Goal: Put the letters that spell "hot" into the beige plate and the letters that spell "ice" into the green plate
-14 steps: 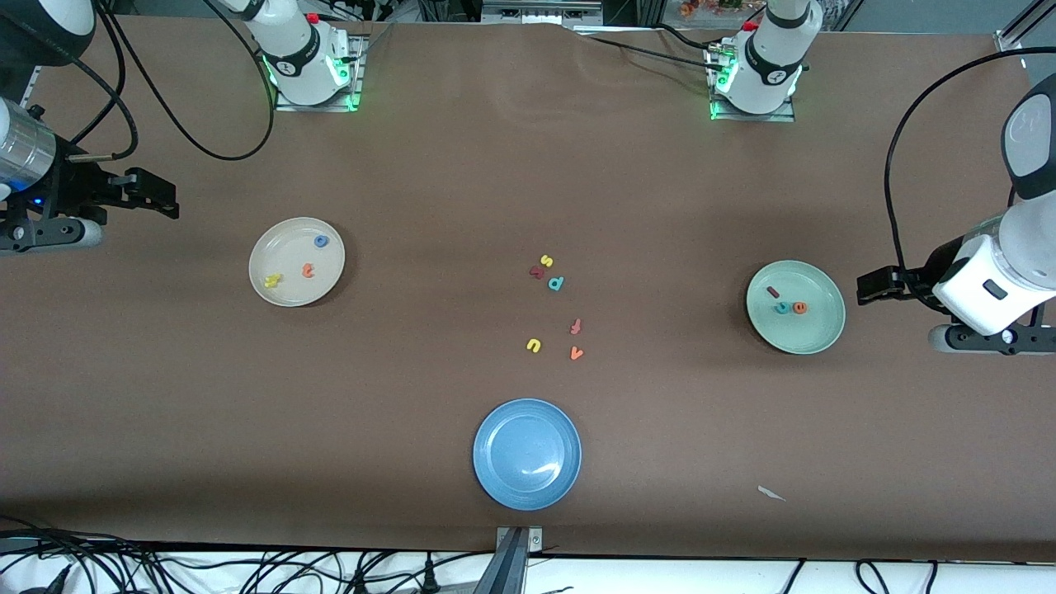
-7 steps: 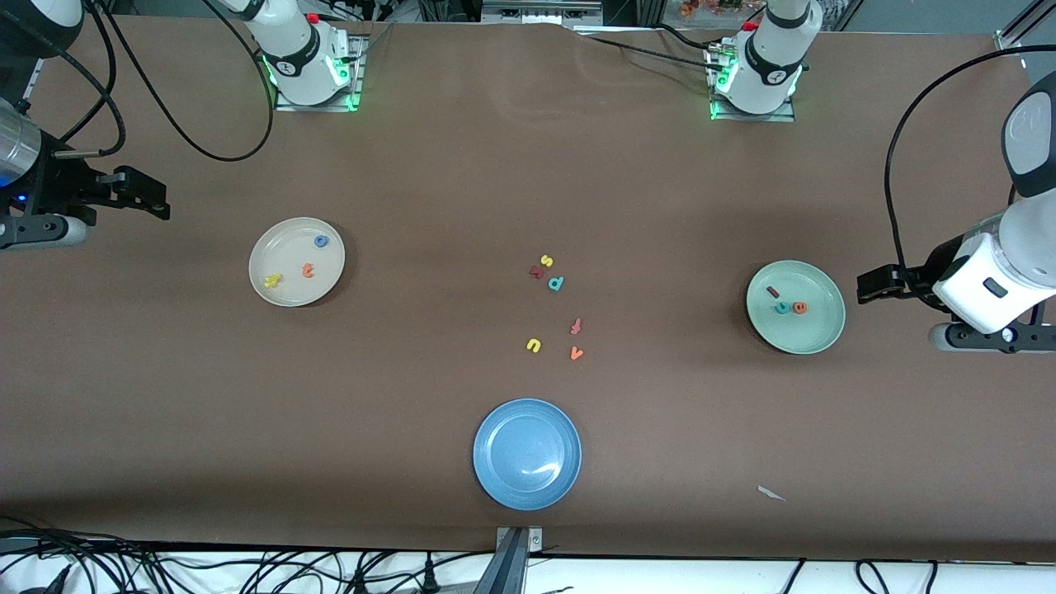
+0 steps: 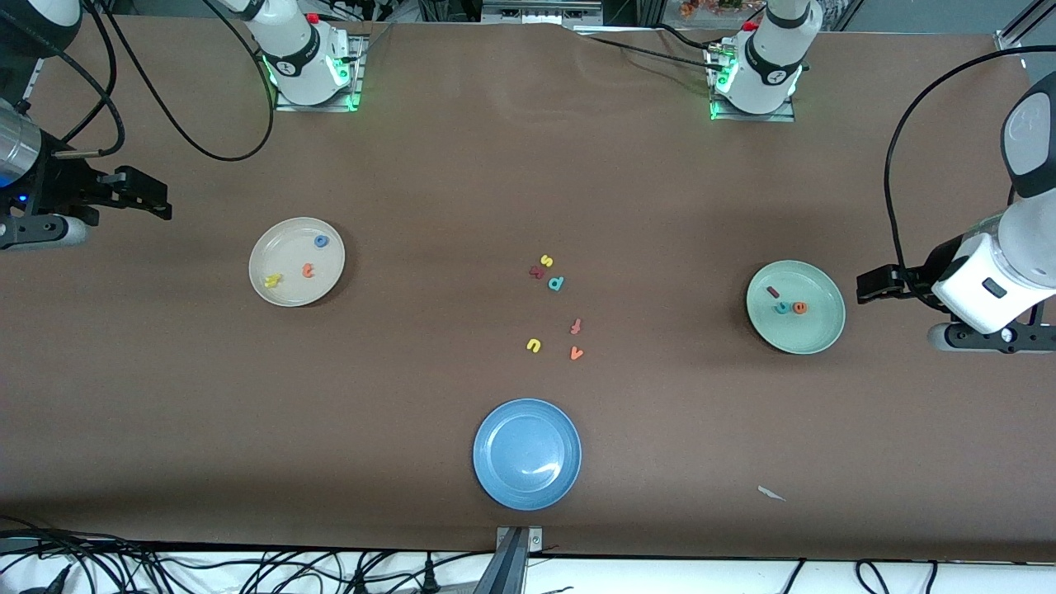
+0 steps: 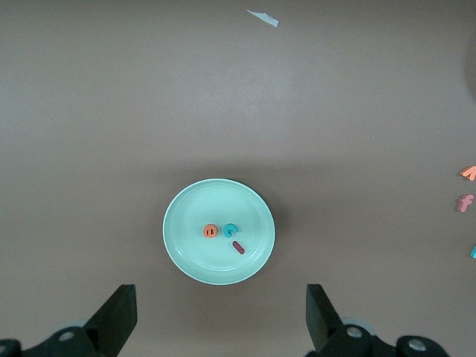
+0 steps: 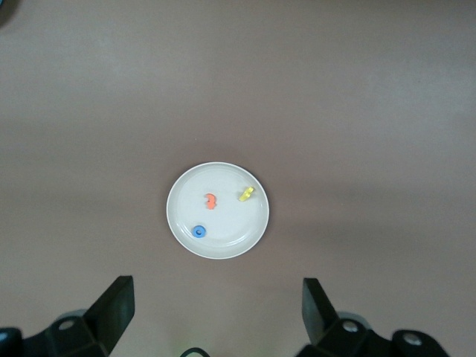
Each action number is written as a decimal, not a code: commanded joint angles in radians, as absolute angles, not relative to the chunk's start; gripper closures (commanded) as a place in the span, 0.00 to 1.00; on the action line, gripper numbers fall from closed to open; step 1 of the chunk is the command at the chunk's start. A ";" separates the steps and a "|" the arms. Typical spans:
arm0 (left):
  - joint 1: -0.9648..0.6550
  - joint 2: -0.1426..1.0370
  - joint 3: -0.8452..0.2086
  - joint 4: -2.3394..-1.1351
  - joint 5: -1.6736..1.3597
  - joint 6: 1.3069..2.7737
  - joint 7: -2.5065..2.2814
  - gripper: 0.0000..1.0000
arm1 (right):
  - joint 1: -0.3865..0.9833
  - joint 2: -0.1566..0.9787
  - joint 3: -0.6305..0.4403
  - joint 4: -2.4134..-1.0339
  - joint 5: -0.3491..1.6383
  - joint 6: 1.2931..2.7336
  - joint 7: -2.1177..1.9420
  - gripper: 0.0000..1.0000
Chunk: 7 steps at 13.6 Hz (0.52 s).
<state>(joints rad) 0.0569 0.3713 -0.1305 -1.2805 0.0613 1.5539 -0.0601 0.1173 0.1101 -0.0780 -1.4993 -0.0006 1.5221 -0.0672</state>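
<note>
1. I see the yellow "h" (image 3: 273, 280), orange "t" (image 3: 308, 270) and blue "o" (image 3: 321, 241) lying in the beige plate (image 3: 280, 239).
2. The dark red "i" (image 3: 773, 291), teal "c" (image 3: 781, 308) and orange "e" (image 3: 799, 308) lie in the green plate (image 3: 817, 334).
3. My left gripper (image 3: 866, 287) hangs beside the green plate, fingers spread, empty; my right gripper (image 3: 157, 200) near the beige plate, likewise.
4. I judge sorting finished; next I only park both arms.

A brown table (image 3: 462, 165) fills the scene, with black cables (image 3: 247, 569) trailing along its white near edge.
</note>
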 commanded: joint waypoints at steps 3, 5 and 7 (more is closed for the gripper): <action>0.061 0.341 -0.124 -1.312 0.029 1.572 -0.034 0.00 | 0.115 0.120 -0.081 -1.476 0.034 1.513 -0.067 0.00; 0.061 0.341 -0.124 -1.312 0.029 1.572 -0.034 0.00 | 0.114 0.120 -0.081 -1.476 0.035 1.509 -0.067 0.00; 0.063 0.341 -0.124 -1.312 0.029 1.572 -0.034 0.00 | 0.114 0.120 -0.081 -1.476 0.035 1.508 -0.067 0.00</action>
